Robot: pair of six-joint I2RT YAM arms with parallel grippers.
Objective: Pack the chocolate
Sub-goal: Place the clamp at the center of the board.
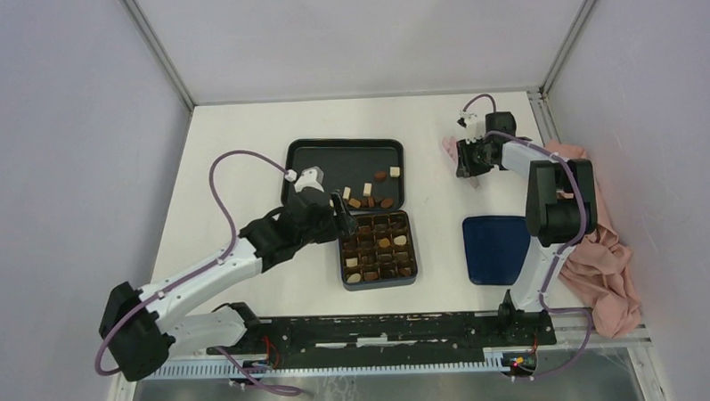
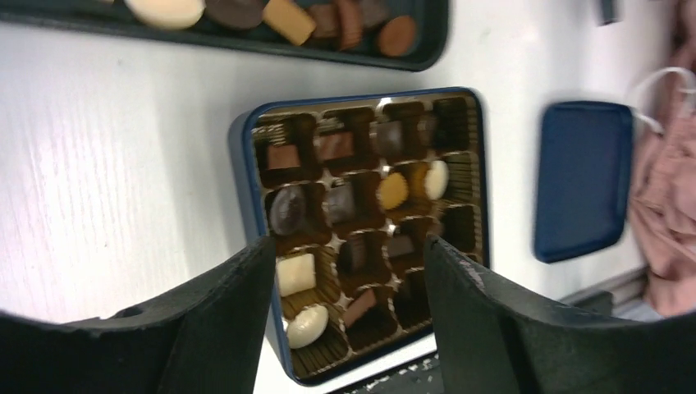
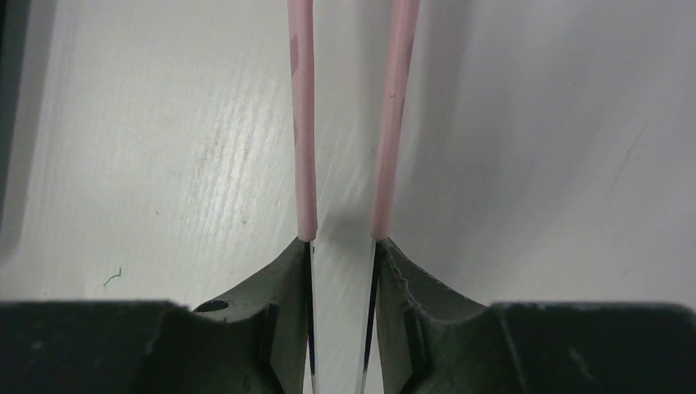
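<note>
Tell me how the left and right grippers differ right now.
The left gripper is open and empty; the right gripper is shut on the pink tweezers. The left gripper hangs over the compartment box; the right gripper is over the table. Neither holds chocolate.

My overhead camera sits above and behind my bases. It looks down over the whole table (image 1: 234, 160), near edge at the bottom, far edge at the top, everything small.

My left wrist camera looks steeply down past my left gripper (image 2: 349, 254), close over the box (image 2: 246, 176) at mid-table, with its top towards the far edge. It shares the box, blue lid (image 2: 583, 180) and tray rim (image 2: 246, 37) with the overhead view.

My right wrist camera hangs very close over bare tabletop towards the far right corner, framing my right gripper (image 3: 343, 246) and the pink tweezers (image 3: 304, 123). A dark strip at its left may be the tray, but it is too blurred to tell.
</note>
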